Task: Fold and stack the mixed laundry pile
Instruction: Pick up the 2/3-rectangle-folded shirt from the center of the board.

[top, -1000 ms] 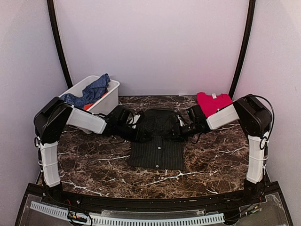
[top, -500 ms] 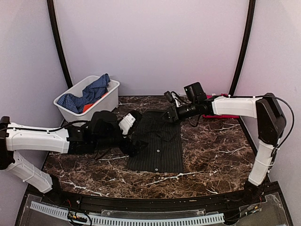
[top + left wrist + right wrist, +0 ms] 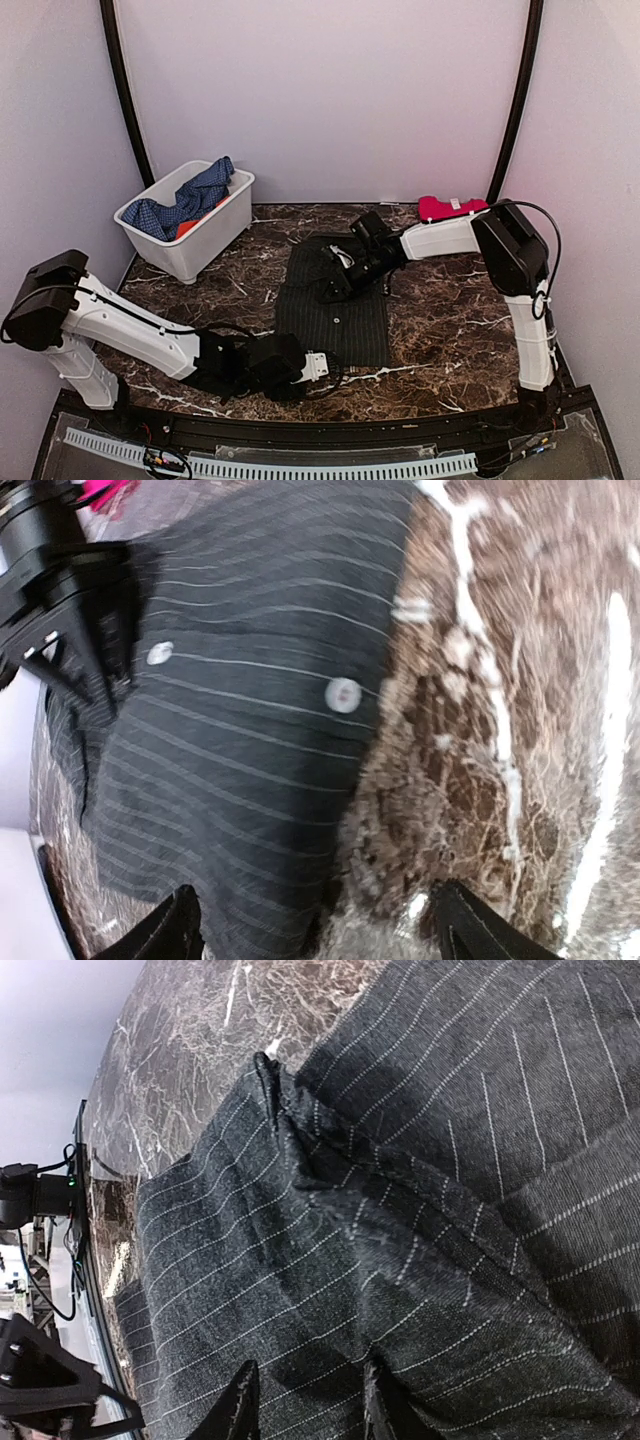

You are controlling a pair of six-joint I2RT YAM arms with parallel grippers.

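The dark charcoal pinstriped shirt [image 3: 335, 305] lies flat, buttons up, mid-table. My left gripper [image 3: 318, 366] is low at its near left corner. In the left wrist view the gripper [image 3: 320, 938] is open wide, with the shirt's [image 3: 240, 710] hem edge between the fingertips [image 3: 178, 930]. My right gripper [image 3: 335, 285] is over the shirt's upper part. In the right wrist view the gripper [image 3: 310, 1405] is open just above creased fabric [image 3: 420, 1160]. The folded red cloth [image 3: 452, 208] lies at the back right. The blue checked garment [image 3: 190, 195] and the orange piece [image 3: 190, 228] are in the bin.
A white plastic bin [image 3: 215, 228] stands at the back left. The table [image 3: 450, 320] is dark brown marble. The right arm's gripper [image 3: 60, 600] shows at the top left of the left wrist view. A black rail runs along the near edge.
My left arm has swung from the shirt's left side down to its near left corner. My right gripper has come from the back edge forward onto the shirt's upper part.
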